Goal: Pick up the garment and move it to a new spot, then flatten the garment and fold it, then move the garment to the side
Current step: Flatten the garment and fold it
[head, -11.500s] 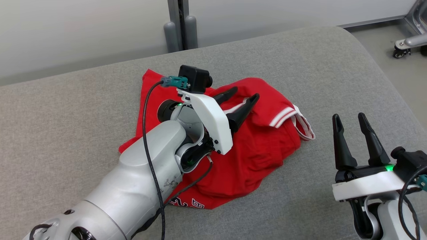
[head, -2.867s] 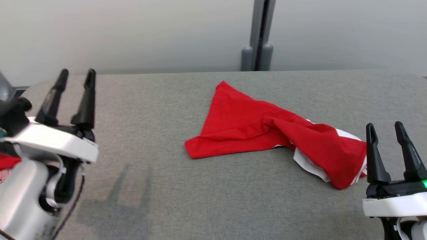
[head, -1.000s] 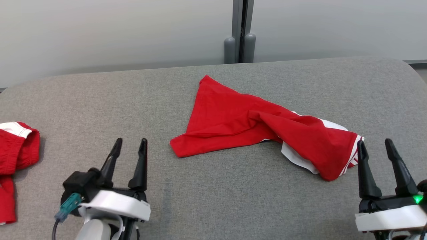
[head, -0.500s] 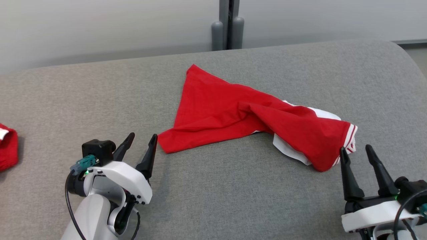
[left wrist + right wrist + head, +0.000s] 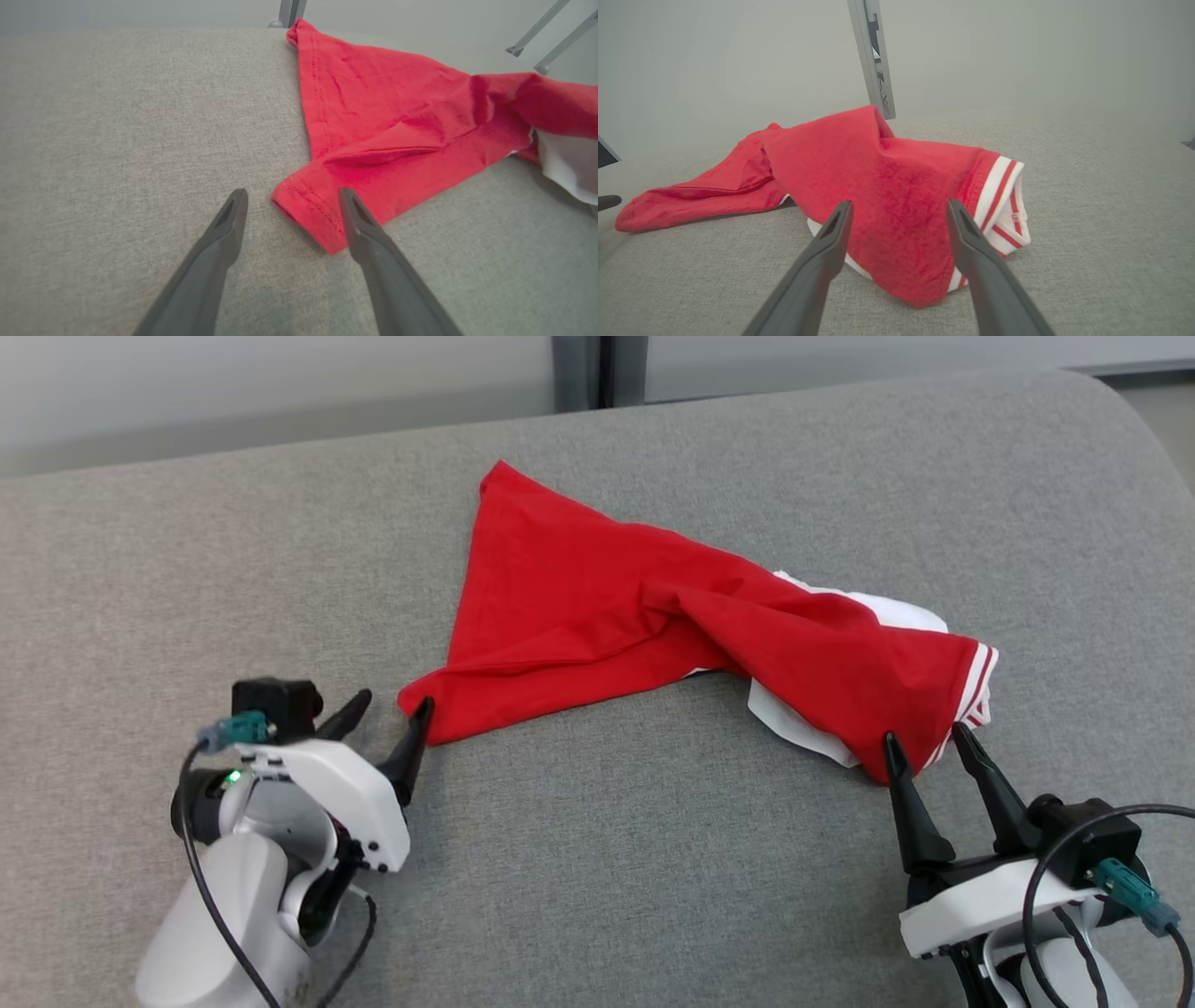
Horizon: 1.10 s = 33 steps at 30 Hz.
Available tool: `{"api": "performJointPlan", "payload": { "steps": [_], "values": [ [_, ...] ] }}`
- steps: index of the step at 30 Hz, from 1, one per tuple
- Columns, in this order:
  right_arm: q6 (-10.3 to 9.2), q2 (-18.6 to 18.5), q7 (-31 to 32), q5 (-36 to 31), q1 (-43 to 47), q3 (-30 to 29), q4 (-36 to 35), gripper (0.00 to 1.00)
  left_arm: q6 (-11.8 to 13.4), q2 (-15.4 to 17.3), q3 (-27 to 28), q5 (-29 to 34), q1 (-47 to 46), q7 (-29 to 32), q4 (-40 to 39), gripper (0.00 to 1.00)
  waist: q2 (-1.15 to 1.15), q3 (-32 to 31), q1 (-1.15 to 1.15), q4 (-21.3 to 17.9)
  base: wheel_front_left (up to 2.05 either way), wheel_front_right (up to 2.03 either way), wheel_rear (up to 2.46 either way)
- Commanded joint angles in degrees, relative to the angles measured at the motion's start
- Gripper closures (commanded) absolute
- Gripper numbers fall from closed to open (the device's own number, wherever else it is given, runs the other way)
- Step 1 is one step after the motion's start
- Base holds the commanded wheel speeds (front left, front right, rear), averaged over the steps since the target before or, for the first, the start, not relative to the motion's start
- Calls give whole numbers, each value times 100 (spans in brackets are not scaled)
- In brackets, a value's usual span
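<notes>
The garment is a red shirt with white-striped trim, lying crumpled across the grey cushion. Its hemmed left corner lies between the tips of my left gripper, which is open. In the left wrist view that gripper straddles the corner without closing on it. My right gripper is open too, its tips at the garment's lower right fold by the striped cuff. The right wrist view has the right gripper on either side of the red fold.
The cushion's rounded right edge drops off to the floor. A grey post stands behind the cushion against the pale wall. Bare grey fabric lies in front of the garment between my two arms.
The head view has tilted down and shifted. Both grippers have come forward to the garment: the left one reached its left corner, the right one its lower right fold. Both stayed open.
</notes>
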Motion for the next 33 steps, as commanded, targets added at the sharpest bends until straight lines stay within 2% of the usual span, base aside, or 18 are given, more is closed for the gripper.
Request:
{"api": "performJointPlan", "payload": {
  "steps": [1, 10, 11, 12, 14, 18, 28, 33],
  "values": [
    [14, 18, -32, 46, -92, 7, 5, 0, -22, 75, 12, -85, -195, 76, 16, 0, 0, 118, 0, -55, 0, 0, 0],
    [14, 130, -32, 45, -189, 31, -38, 0, -47, 176, -85, -347, -515, 643, 194, 0, 0, 319, 0, -227, 0, 0, 0],
    [14, 140, -32, 42, -189, 22, -45, 0, -46, 184, -82, -358, -529, 614, 163, 8, 0, 322, 0, -234, 0, 0, 0],
    [14, 144, -32, 41, -185, 13, -45, 0, -43, 188, -95, -372, -517, 625, 145, 47, 0, 320, 0, -237, 0, 0, 0],
    [14, 157, -32, 41, -170, -3, -41, 0, -41, 204, -105, -373, -498, 593, 85, 68, 0, 310, 0, -232, 0, 0, 0],
    [13, 170, -32, 26, -117, -61, -15, 0, -12, 186, -146, -370, -428, 583, 10, 100, 0, 234, 0, -177, 0, 0, 0],
    [14, 95, -32, 21, -21, -116, 31, 0, -44, 156, -444, -482, -148, 402, -494, 100, 0, -119, 0, 114, 0, 0, 0],
    [14, -1, -32, 76, 85, -177, 25, 0, -48, 504, -910, -628, 141, 344, -1094, 100, 0, -342, 0, 322, 0, 0, 0]
  ]
}}
